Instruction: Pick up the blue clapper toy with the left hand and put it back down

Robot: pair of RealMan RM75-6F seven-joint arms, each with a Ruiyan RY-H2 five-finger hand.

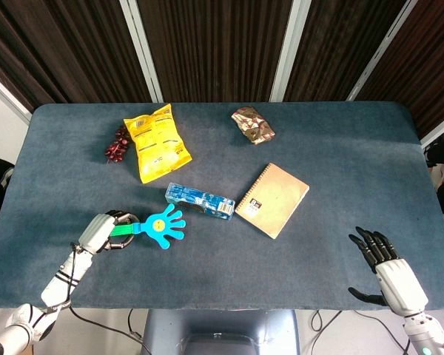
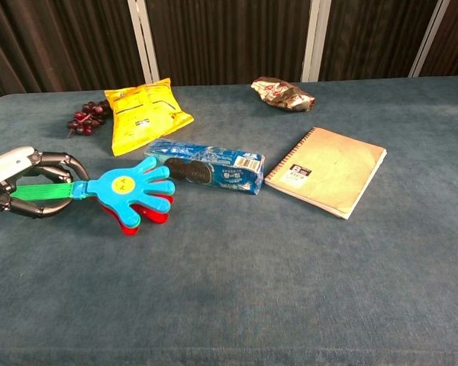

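Our left hand (image 2: 19,183) grips the green handle of one blue clapper toy (image 2: 130,192), lifted beside one cookie pack (image 2: 204,166). Our right hand (image 1: 385,268) rests spread, empty. Beyond we count one notebook (image 2: 327,169), one yellow snack bag (image 2: 143,114), one grape bunch (image 2: 84,118), one wrapper (image 2: 282,93).

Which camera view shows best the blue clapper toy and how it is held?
Chest view: the blue clapper toy is large, the left robot hand grips its green handle. Head view shows it small, from above.
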